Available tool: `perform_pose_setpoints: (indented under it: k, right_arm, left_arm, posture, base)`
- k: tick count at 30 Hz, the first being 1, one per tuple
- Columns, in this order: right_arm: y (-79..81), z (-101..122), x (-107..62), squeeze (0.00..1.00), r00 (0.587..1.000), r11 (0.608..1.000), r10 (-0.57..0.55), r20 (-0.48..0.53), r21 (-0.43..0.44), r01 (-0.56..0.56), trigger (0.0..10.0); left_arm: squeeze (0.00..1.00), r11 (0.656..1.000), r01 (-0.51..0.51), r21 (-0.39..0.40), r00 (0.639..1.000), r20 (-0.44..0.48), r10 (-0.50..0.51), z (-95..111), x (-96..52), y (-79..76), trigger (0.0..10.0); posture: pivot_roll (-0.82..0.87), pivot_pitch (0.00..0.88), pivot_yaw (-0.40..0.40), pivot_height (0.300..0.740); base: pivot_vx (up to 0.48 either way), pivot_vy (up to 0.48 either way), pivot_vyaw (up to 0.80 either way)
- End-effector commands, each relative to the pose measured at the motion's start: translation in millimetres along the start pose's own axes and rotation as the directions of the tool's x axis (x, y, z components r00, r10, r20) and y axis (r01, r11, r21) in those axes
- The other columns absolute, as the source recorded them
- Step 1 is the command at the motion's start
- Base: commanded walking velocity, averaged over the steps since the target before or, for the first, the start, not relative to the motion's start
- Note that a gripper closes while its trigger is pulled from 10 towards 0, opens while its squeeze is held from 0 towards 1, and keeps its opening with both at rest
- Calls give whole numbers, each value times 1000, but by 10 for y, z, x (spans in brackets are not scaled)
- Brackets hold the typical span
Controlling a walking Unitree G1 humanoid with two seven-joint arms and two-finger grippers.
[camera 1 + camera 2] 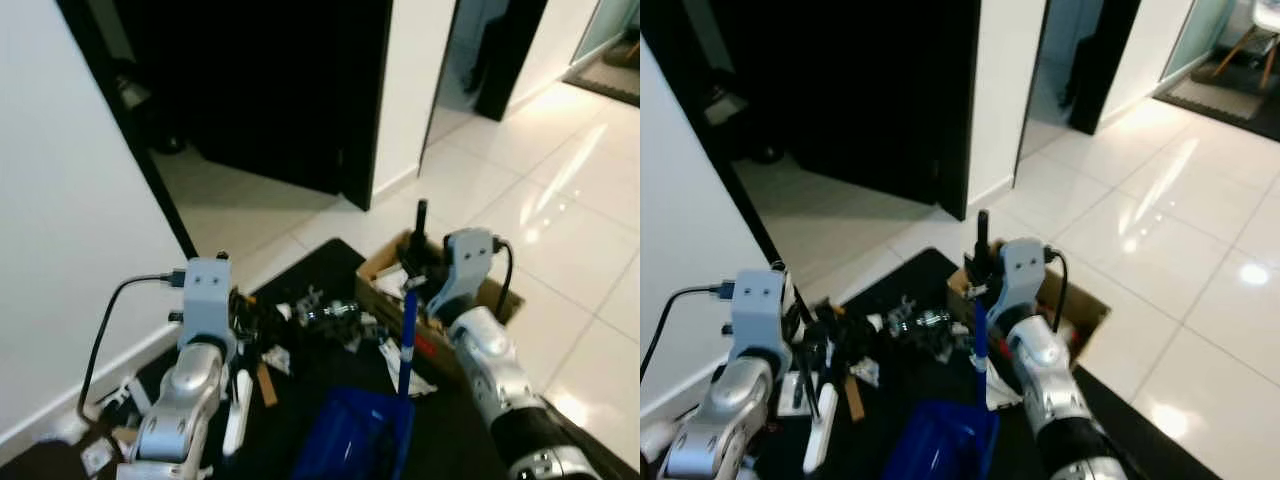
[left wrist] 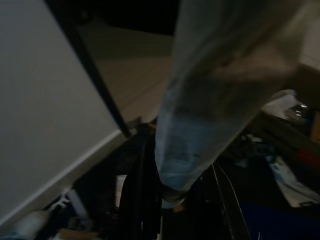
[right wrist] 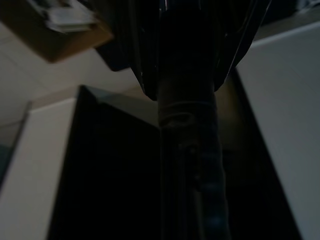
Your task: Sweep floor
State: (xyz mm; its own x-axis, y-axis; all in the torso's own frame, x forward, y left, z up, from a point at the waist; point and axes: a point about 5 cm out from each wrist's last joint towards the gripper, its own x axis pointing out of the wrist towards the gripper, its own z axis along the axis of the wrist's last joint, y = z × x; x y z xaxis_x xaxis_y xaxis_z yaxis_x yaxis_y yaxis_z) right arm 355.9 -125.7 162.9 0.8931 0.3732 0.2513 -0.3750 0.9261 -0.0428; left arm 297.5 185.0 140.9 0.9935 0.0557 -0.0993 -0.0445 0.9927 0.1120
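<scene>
**A:** Start with the big picture. You're standing on a dark mat (image 1: 330,270) laid over glossy white tile floor (image 1: 560,200), with a dark open doorway (image 1: 260,80) ahead and a white wall (image 1: 70,220) on your left.

**B:** And the mess?

**A:** Scattered litter (image 1: 330,318) — paper scraps and small dark bits — lies across the mat between your arms. A cardboard box (image 1: 385,272) sits at the mat's far edge, just behind your right wrist.

**B:** Where are my tools?

**A:** The blue dustpan (image 1: 350,440) rests low on the mat in front of you, near the litter. Its blue handle (image 1: 406,340) rises upright with a black grip on top, and your right gripper (image 3: 185,75) is clamped around that grip. Your left gripper (image 2: 175,200) has its fingers either side of a pale handle (image 2: 200,110), which looks like the brush's, but you can't tell whether they are closed on it.

**B:** How will these behave?

**A:** Both look like light, stiff plastic. The long dustpan handle will probably swing the pan if you tilt your wrist, so hold at the grip and keep it vertical. The smooth pale handle may slip; take it firmly mid-shaft.
</scene>
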Motion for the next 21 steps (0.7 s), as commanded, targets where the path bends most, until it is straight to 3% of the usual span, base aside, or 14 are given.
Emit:
perform_pose_setpoints:
  k: [1,21]
  right_arm:
    - [0,-37,-19,0,1000,1000,-4,-9,15,4,10000]
    - [-23,-49,-32,0,1000,1000,-6,-14,7,6,10000]
  left_arm:
    - [0,1000,-13,24,1000,17,13,12,-2,27,10000]
    - [0,1000,-3,21,1000,21,2,6,1,6,10000]
  posture:
    - [116,178,51,740]
    - [110,178,50,740]
  base:
    - [0,480,0]
    - [0,327,0]
